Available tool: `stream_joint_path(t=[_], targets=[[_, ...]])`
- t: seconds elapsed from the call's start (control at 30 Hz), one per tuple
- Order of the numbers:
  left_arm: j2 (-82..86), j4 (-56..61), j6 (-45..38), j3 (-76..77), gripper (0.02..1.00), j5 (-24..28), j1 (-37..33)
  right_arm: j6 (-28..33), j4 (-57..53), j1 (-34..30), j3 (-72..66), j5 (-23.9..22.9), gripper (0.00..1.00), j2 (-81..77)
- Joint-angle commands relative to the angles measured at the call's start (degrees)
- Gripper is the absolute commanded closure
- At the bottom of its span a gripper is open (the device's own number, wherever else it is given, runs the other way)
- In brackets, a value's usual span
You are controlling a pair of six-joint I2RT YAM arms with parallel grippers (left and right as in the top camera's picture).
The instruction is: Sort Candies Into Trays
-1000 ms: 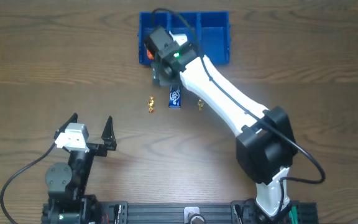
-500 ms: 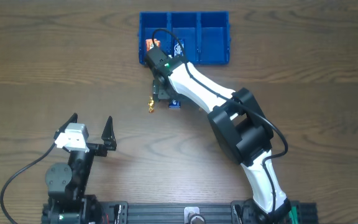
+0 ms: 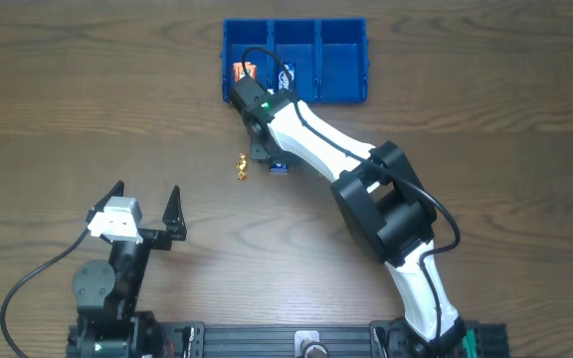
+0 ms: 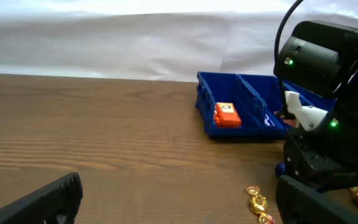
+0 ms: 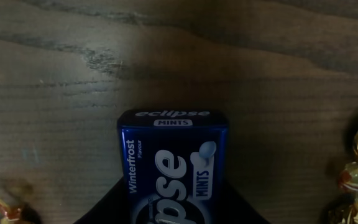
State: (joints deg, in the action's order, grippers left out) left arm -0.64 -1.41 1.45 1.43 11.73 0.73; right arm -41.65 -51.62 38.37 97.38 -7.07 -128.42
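Blue mint tin (image 5: 172, 163) mostly under the right arm (image 3: 311, 139) from above, its near end beyond the wrist view's edge.

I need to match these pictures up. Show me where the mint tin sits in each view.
Top view: the mint tin lies just below the tray, mostly hidden under the right arm.
Left wrist view: a blue sliver at the foot of that arm, likely the tin.
Right wrist view: bottom centre, on the wood.
Landmark: gold candies beside it.
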Motion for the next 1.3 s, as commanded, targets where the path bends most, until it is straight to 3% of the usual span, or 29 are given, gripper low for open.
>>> stream_joint_path(t=[0.03,0.27,0.37,0.6,0.73,0.97,1.3], targets=[[0.3,-1.8,-0.2,-1.2,0.02,1.0,-0.3,-0.4,0.0,0.1,-0.3,-0.2,0.842,-1.5],[0.3,-1.8,-0.2,-1.2,0.02,1.0,-0.3,-0.3,-1.0,-1.7,-0.2,-1.2,0.947,3.0],[0.3,-1.8,-0.2,-1.2,0.02,1.0,-0.3,0.2,-1.2,-3.0,0.4,-4.6,0.947,9.0],[0.3,-1.8,-0.2,-1.2,0.02,1.0,-0.3,9.4,2.3,-6.7,9.3,-14.1,0.947,15.9],[0.3,-1.8,-0.2,-1.2,0.02,1.0,-0.3,16.5,10.8,-9.1,12.0,-14.3,0.925,15.0],[0.3,-1.8,-0.2,-1.2,0.02,1.0,-0.3,21.0,21.3,-10.5,12.0,-13.2,0.901,8.4],[0.3,-1.8,-0.2,-1.2,0.023,1.0,-0.3,21.0,23.1,-11.0,12.0,-12.1,0.904,2.3]])
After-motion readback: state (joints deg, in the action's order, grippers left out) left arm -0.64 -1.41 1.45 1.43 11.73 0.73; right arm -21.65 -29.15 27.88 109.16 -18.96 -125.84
